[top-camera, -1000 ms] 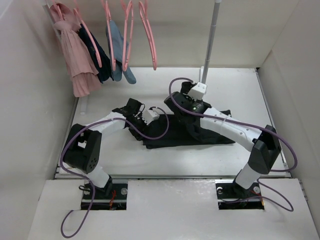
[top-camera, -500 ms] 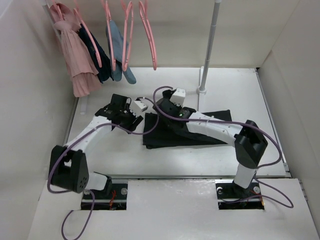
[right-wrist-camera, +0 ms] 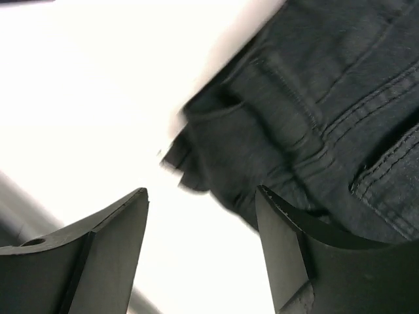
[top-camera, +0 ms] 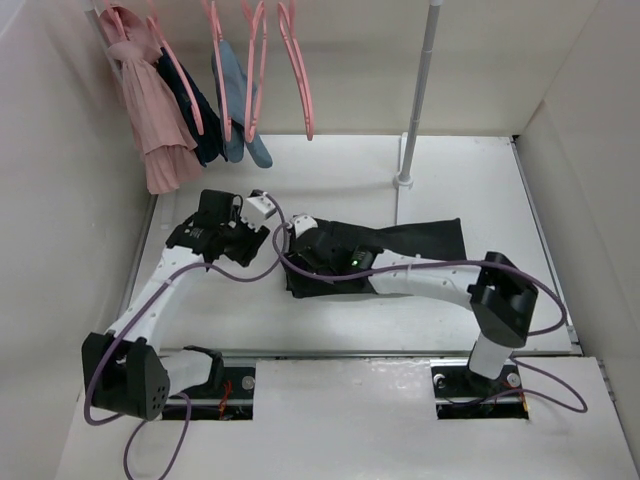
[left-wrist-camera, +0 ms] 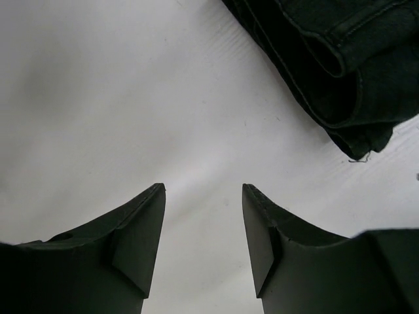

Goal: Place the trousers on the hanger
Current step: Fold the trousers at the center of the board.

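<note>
A white surface (top-camera: 480, 180) fills the floor of a pale, boxed-in booth whose walls (top-camera: 585, 110) close it on the left, back and right. A thin upright pole (top-camera: 416, 90) stands on a round foot near the back of the surface, right of centre. Across the top left of the overhead view hangs a row of pink hangers (top-camera: 303, 95). The leftmost ones carry a pink garment (top-camera: 150, 125), then a dark navy garment (top-camera: 197, 125), then a blue-grey garment (top-camera: 240, 115). The ones furthest right hang bare.

The trousers (top-camera: 425, 238) lie flat and folded on the surface, in its middle and reaching toward the right, well apart from the hangers. The right arm stretches low across their left end. The wrist views show stitched seams and a folded corner with a loose thread.

The left tool (left-wrist-camera: 203, 186) is released, its fingers apart over bare white surface, with the corner of the trousers just beyond it to the upper right. The right tool (right-wrist-camera: 201, 190) is also released, its fingers spread wide and gripping nothing, with the edge of the trousers just beyond its right finger
</note>
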Available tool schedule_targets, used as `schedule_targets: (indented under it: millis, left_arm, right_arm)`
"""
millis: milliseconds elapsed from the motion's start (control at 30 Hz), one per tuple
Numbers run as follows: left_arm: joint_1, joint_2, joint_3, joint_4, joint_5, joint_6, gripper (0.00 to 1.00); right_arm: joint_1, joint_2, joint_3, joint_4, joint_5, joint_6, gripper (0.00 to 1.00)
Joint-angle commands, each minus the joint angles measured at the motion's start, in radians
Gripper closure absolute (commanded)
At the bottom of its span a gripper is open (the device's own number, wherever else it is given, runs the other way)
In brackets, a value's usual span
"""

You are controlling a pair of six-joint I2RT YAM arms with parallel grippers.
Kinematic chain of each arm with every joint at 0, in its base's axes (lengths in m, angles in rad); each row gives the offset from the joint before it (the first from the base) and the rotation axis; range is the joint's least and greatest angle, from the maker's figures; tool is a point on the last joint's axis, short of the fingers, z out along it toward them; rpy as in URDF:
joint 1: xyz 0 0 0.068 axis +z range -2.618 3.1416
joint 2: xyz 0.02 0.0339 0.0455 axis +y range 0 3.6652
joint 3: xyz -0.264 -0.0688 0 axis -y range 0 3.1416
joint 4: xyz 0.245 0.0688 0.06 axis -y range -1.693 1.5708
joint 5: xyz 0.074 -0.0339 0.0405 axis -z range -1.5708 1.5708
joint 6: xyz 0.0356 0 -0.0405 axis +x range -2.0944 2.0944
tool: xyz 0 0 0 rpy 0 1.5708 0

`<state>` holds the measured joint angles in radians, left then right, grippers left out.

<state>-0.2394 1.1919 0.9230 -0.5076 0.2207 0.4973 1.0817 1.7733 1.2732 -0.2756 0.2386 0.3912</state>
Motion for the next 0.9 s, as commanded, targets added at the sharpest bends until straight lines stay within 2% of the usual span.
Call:
schedule_targets:
  millis: [0, 167, 300, 467, 700, 767, 867]
  left_arm:
    - [0.0, -0.045, -0.001, -0.051, 0.028, 0.015, 0.53]
    - [-0.024, -0.052, -0.001, -0.062, 0.04, 0.037, 0.52]
    - [-0.141, -0.02, 0.039, -0.071, 0.051, 0.015, 0.52]
    - [-0.297, 0.009, 0.063, -0.103, -0.004, 0.026, 0.52]
    - [-0.484, 0.031, 0.088, -0.046, -0.148, 0.067, 0.5]
    - [-0.527, 0.081, 0.121, -0.023, -0.17, 0.076, 0.46]
    - [-0.541, 0.21, 0.21, -0.011, -0.179, 0.125, 0.46]
  right_arm:
    - [0.011, -0.124, -0.02, 0.064, -0.182, -0.159, 0.28]
    - [-0.028, -0.313, -0.138, -0.017, -0.091, -0.062, 0.31]
    - [-0.136, -0.42, -0.225, -0.065, -0.091, 0.029, 0.31]
    - [-0.389, -0.489, -0.296, -0.088, -0.206, 0.077, 0.24]
    - [-0.75, -0.569, -0.273, -0.169, -0.317, 0.052, 0.07]
    - [-0.819, -0.59, -0.273, -0.183, -0.381, 0.025, 0.0]
    - [-0.922, -0.591, -0.273, -0.183, -0.429, -0.003, 0.0]
